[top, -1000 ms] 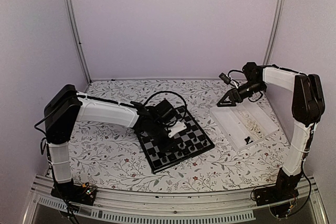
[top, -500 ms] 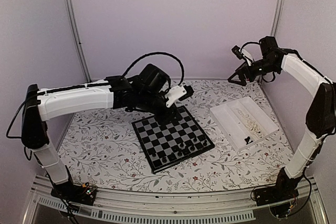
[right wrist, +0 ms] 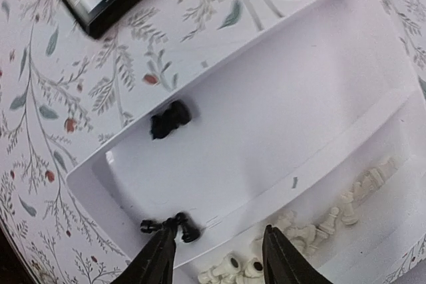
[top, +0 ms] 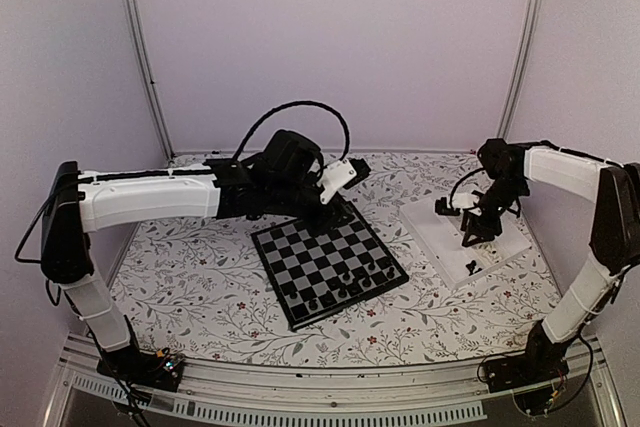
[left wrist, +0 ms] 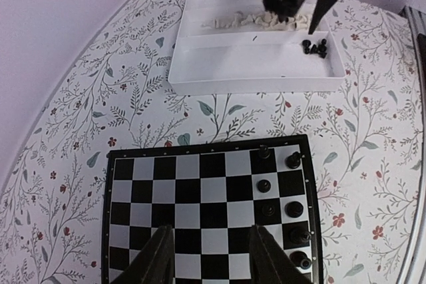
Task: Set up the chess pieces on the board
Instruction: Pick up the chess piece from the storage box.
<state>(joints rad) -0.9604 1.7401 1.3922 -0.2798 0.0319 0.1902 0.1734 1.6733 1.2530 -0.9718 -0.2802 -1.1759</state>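
The job looks under halfway done; several black chess pieces [left wrist: 293, 209] stand on the board [top: 300, 247], all gathered in the two rows along one edge, with gaps among them; the other squares that show are bare, and no cream-white piece is on the board at all. The cream-white pieces [right wrist: 329, 219] lie heaped in one compartment of the white tray [left wrist: 253, 64], which sits on the flowered surface [top: 200, 287] just beside the board; in the tray's other compartment a small black cluster [right wrist: 170, 119] lies near the end wall, and a lone black piece [right wrist: 185, 227] lies by the outer long wall, on the board side. The right gripper [right wrist: 219, 227] hangs low over that compartment, jaws apart and clasping nothing, both fingertips well clear of the lone black piece. The left gripper [left wrist: 210, 234] hovers above the board, released and empty. Left to do, by my reading: the last blacks, then the entire white side.
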